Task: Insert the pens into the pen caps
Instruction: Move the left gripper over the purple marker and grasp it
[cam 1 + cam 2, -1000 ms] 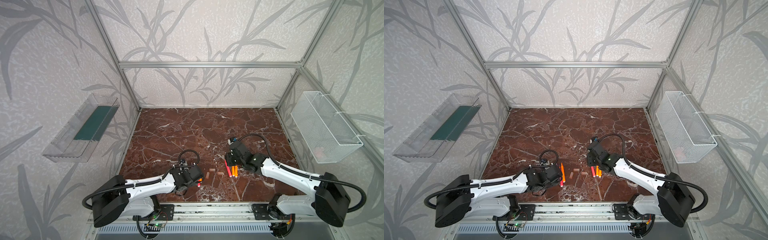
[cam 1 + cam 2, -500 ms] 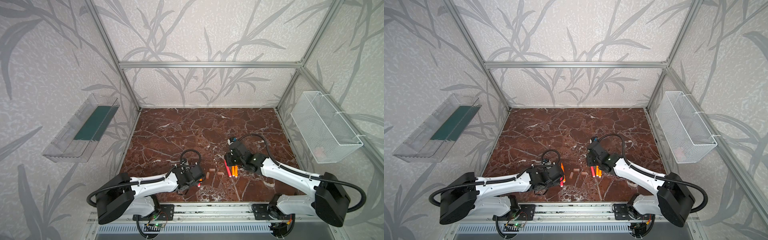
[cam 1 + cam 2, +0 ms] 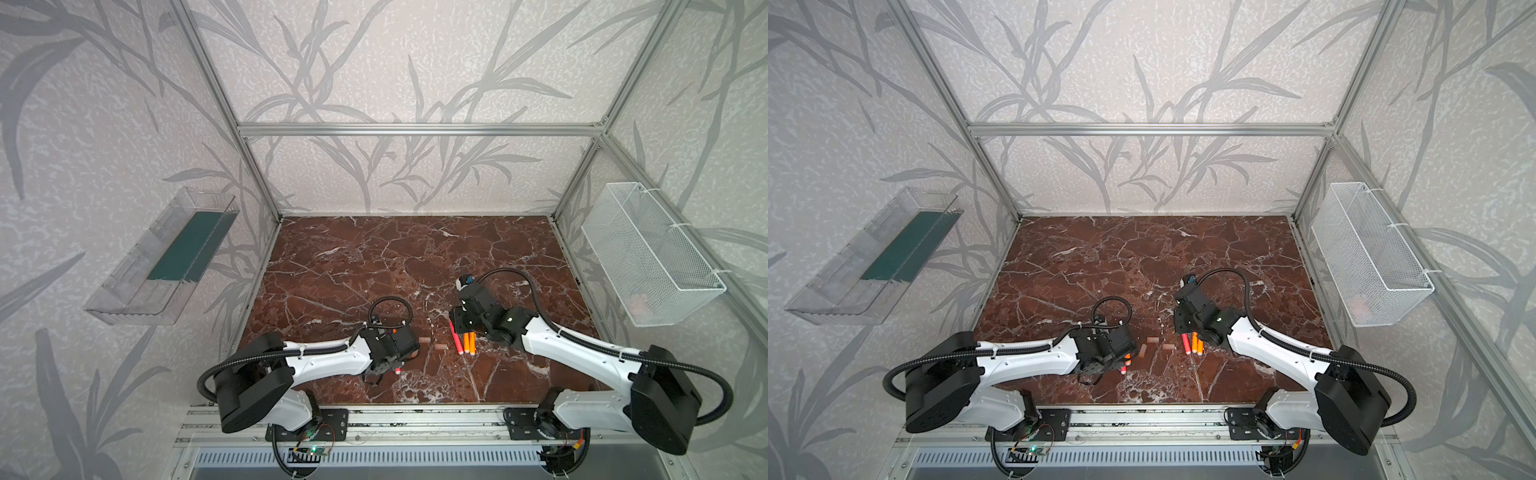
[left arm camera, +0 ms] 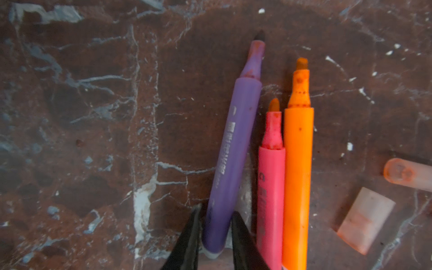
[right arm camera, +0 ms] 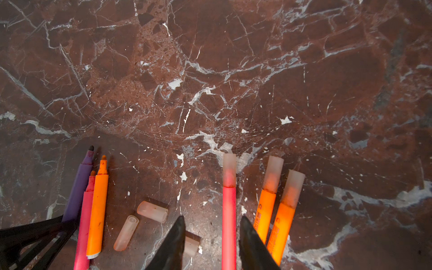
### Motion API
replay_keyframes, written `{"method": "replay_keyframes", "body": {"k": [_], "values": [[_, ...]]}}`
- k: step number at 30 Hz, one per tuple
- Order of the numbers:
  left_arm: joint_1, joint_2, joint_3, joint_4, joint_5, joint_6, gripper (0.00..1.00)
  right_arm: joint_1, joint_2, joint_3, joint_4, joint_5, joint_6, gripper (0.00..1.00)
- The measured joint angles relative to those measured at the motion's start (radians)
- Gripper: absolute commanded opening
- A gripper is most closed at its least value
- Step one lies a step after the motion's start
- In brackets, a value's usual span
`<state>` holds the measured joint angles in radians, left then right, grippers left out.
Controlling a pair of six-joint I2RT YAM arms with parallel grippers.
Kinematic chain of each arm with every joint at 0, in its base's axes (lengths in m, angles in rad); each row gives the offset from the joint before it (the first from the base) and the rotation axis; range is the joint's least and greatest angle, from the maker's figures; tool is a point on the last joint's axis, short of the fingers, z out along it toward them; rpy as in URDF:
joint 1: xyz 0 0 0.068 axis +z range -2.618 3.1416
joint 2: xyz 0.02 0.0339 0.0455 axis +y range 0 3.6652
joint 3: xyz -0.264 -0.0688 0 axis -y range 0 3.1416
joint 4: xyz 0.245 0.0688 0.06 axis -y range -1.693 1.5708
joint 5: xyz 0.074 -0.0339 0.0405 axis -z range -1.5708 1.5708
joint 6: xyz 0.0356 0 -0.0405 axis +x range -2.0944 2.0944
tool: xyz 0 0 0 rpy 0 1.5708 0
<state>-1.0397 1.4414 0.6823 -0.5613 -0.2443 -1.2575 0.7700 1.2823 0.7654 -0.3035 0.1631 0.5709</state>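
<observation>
Three uncapped pens lie side by side: purple (image 4: 236, 149), pink (image 4: 271, 187) and orange (image 4: 298, 175). My left gripper (image 4: 216, 210) is shut on the purple pen's rear end, and the pen still rests on the marble. Three loose pen caps (image 5: 153, 211) (image 5: 126, 233) (image 5: 192, 243) lie between the two groups of pens. A capped pink pen (image 5: 229, 210) lies between the fingers of my open right gripper (image 5: 212, 218), close to one finger and not gripped. Two capped orange pens (image 5: 265, 205) (image 5: 284, 215) lie just beside it. In both top views the grippers hang low over the table's front.
A white wire basket (image 3: 648, 257) hangs on the right wall and a clear plastic tray (image 3: 166, 257) on the left wall. Aluminium frame posts stand at the corners of the marble table (image 3: 395, 257). Both arms' bases sit along the front rail.
My left gripper's jaws have closed in onto the purple pen, and that arm has shifted a little. The right arm and the capped pens have not moved.
</observation>
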Motion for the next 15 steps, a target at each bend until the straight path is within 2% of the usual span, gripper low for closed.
{"method": "replay_keyframes", "body": {"k": [6, 15], "values": [[0.0, 0.053, 0.044, -0.051, -0.01, 0.0, 0.2, 0.0, -0.003, 0.0, 0.0, 0.0, 0.0, 0.39], [0.0, 0.061, 0.05, -0.055, -0.015, 0.001, 0.13, 0.0, -0.016, -0.008, 0.0, 0.0, 0.0, 0.39]]}}
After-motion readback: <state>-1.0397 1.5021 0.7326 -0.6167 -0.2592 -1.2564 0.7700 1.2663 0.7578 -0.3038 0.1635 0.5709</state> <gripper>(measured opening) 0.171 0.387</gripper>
